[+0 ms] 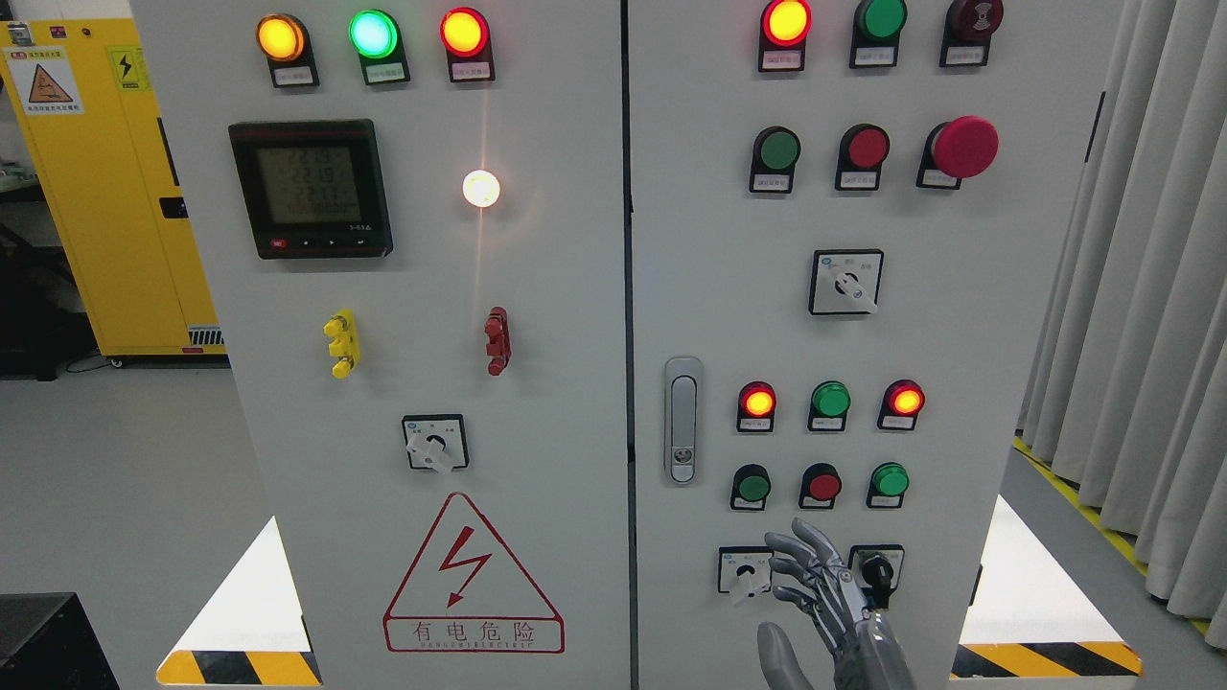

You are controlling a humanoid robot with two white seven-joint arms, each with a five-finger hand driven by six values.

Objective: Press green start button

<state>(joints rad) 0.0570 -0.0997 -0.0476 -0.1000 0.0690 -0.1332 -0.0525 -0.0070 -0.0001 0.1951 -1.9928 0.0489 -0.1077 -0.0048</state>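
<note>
My right hand (803,575) comes up from the bottom edge in front of the right cabinet door (709,240). Its fingers are spread and hold nothing. The fingertips are just below the lowest row of push buttons: a dark green one (753,486), a red one (822,485) and a brighter green one (890,479). The hand touches none of them. Higher up is another green push button (778,149) beside a red one (868,147). The left arm is out of view.
Two rotary switches (745,571) (876,571) flank the hand. Above the buttons are lit red lamps (757,401) and a green lamp (830,399). A door handle (682,420) and a red mushroom stop button (964,147) are on the same door. Grey curtains (1141,287) hang at right.
</note>
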